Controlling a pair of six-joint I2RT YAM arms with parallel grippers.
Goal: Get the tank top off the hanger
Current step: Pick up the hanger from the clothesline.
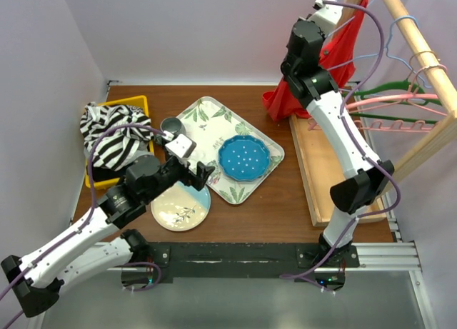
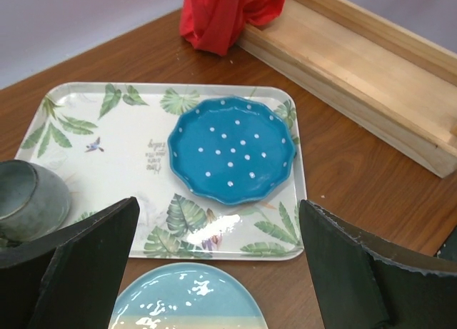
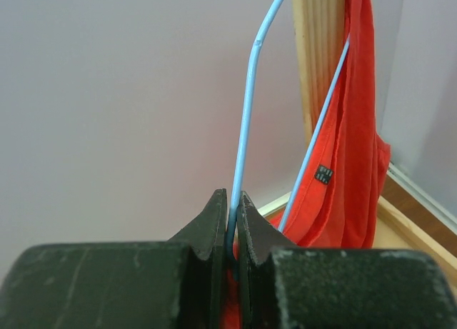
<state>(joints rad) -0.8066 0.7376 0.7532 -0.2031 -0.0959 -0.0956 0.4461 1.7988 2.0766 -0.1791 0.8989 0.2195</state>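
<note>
A red tank top [image 1: 285, 100] hangs from a light blue wire hanger [image 1: 397, 31] hooked on the wooden rail [image 1: 423, 49] at the back right. Its lower end is bunched on the table. My right gripper [image 1: 334, 9] is raised beside the rail. In the right wrist view it [image 3: 231, 200] is shut on the blue hanger wire [image 3: 246, 115], with the red tank top [image 3: 350, 172] draped just beyond. My left gripper [image 1: 203, 173] hovers well above the table at the front left, open [image 2: 218, 203] with nothing between its fingers. The tank top [image 2: 214, 15] lies far ahead of it.
A leaf-patterned tray [image 1: 207, 115] holds a blue dotted plate [image 1: 243, 158] and a grey cup [image 1: 171, 125]. A pale blue plate [image 1: 181, 208] lies under the left gripper. A yellow bin [image 1: 139, 100] holds striped cloth [image 1: 114, 133]. Green and pink hangers [image 1: 400, 104] hang over the rack's wooden base [image 1: 307, 165].
</note>
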